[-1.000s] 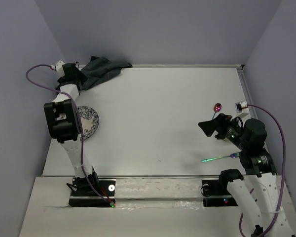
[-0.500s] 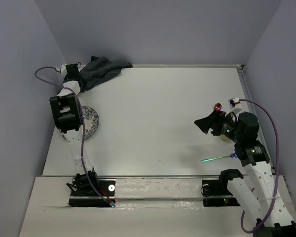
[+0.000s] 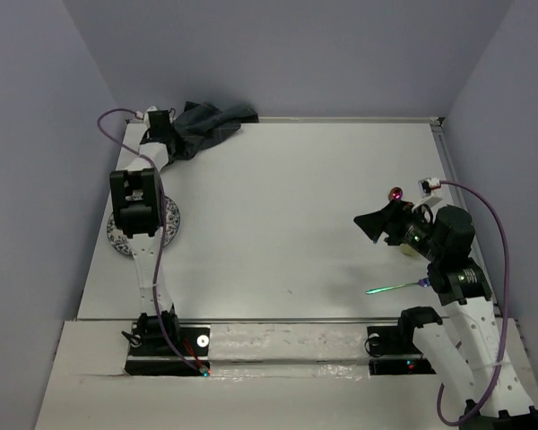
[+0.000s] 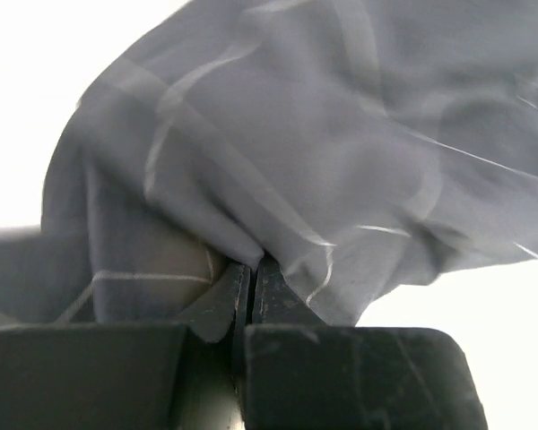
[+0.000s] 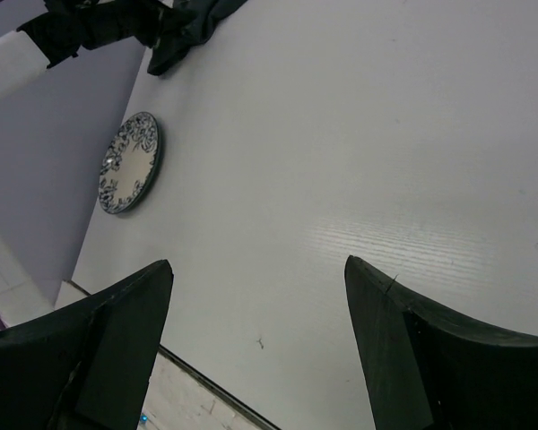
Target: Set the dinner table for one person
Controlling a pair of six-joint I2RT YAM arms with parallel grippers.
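White arms (image 3: 147, 269) w/ blk joints (image 3: 136, 202), purple cables (image 3: 498, 221)

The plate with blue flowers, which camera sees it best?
The right wrist view: the whole plate shows, unblocked, lying on the dinner table. In the top view the left arm covers its middle. The left wrist view shows only dark cloth, no plate.
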